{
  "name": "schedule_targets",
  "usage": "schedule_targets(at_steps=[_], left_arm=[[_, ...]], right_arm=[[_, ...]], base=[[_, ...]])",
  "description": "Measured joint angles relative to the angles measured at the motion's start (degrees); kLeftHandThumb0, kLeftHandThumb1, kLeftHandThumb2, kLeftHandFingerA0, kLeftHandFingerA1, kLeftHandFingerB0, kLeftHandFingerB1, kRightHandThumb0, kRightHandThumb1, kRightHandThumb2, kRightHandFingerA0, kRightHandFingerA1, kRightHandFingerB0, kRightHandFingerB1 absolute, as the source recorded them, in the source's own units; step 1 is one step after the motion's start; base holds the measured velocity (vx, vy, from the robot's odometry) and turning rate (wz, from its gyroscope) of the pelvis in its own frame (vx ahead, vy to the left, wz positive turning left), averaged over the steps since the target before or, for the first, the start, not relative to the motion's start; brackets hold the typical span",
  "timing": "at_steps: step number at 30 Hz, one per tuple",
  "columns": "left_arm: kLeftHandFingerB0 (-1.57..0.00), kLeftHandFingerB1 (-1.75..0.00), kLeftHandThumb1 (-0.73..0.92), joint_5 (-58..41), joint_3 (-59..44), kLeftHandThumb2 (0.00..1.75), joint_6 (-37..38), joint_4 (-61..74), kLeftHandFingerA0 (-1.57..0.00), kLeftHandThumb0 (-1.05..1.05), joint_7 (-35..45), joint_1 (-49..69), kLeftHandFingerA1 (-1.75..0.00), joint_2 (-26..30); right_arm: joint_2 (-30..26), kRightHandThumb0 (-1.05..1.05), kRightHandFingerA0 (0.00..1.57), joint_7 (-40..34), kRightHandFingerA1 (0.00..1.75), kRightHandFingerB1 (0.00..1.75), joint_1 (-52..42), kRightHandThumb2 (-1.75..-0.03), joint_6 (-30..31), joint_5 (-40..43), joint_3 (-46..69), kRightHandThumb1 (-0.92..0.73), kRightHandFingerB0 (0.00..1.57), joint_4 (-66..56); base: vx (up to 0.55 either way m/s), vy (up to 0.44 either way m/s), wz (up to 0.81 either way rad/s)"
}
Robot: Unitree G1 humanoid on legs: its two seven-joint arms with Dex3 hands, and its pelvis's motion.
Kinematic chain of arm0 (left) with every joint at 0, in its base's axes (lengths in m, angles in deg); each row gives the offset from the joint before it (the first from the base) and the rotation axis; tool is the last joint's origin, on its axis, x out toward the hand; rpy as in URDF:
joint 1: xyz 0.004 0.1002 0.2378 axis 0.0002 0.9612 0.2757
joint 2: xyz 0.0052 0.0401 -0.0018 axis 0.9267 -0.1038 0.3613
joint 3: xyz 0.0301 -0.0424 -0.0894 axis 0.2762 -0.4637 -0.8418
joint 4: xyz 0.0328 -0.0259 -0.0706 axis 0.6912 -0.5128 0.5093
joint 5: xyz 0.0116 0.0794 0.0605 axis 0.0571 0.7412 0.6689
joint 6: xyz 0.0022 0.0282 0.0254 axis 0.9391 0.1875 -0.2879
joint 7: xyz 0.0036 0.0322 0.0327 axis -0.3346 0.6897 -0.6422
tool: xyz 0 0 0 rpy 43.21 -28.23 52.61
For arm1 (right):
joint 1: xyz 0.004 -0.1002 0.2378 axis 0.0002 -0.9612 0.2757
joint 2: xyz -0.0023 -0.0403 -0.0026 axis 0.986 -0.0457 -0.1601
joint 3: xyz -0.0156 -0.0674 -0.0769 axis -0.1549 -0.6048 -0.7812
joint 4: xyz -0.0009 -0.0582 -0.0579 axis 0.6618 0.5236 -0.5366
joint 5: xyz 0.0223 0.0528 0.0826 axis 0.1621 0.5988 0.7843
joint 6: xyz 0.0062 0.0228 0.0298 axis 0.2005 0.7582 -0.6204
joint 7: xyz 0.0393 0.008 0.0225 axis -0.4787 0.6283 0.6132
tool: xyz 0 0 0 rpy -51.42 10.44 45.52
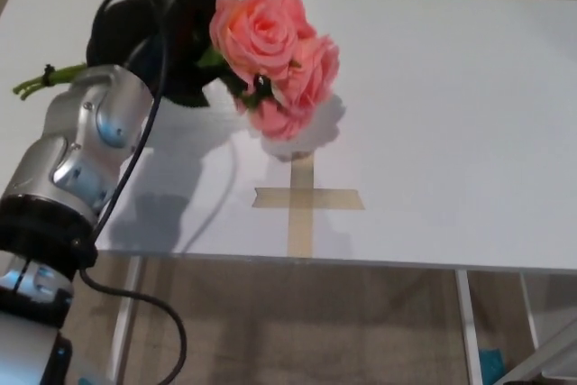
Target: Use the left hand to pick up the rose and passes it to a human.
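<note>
A bunch of pink roses hangs in the air above the white table, its blooms pointing right. My left hand, black, is shut on the stems just behind the blooms. The green stem ends stick out to the left past my silver forearm. The roses cast a shadow on the table below them. My right hand does not show.
A cross of tan tape lies on the table near its front edge, below the roses. A black cable loops from my left arm. Table legs and floor show under the front edge.
</note>
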Motion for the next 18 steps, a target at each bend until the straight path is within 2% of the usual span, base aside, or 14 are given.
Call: schedule_targets(at_steps=[2, 3, 14, 15, 18], left_arm=[[-0.68, -1.13, 0.79, -1.3, -2.4, 0.63, 0.0, 1.0, -0.73, -0.18, -0.2, 0.0, -1.52, -1.2], [-0.71, -1.05, 0.82, -1.9, -3.5, 0.64, 0.0, 1.5, -0.76, -0.19, -0.3, 0.0, -1.49, -1.7], [-0.73, -1.01, 0.87, -11.1, -15.4, 0.66, -1.2, 3.7, -0.77, -0.18, 1.5, 0.0, -1.44, -8.2], [-0.74, -1.02, 0.85, -12.2, -16.4, 0.64, -1.5, 4.0, -0.96, -0.2, 1.8, 0.0, -1.44, -8.8], [-0.75, -1.02, 0.85, -15.0, -19.4, 0.65, -2.4, 4.8, -0.99, -0.21, 2.8, 0.0, -1.42, -10.5]], right_arm=[[0.0, -0.31, 0.68, 0.0, 0.44, 0.38, -0.2, -0.61, 0.0, 0.0, 0.0, -0.7, 0.49, 0.0], [0.0, -0.32, 0.66, 0.0, 0.44, 0.38, -0.3, -0.61, 0.0, 0.0, 0.0, -0.7, 0.49, 0.1], [0.0, -0.32, 0.67, -0.1, 0.44, 0.38, -1.1, -0.61, 0.0, 0.0, -0.1, -0.7, 0.5, 0.1], [0.0, -0.32, 0.67, -0.1, 0.44, 0.38, -1.1, -0.61, 0.0, 0.0, -0.1, -0.7, 0.51, 0.1], [0.0, -0.32, 0.67, -0.1, 0.44, 0.38, -1.2, -0.61, 0.0, 0.0, -0.1, -0.7, 0.51, 0.1]], base=[[0.0, 0.0, 0.0], [0.0, 0.0, 0.0], [0.0, 0.0, 0.0], [0.0, 0.0, 0.0], [0.0, 0.0, 0.0]])
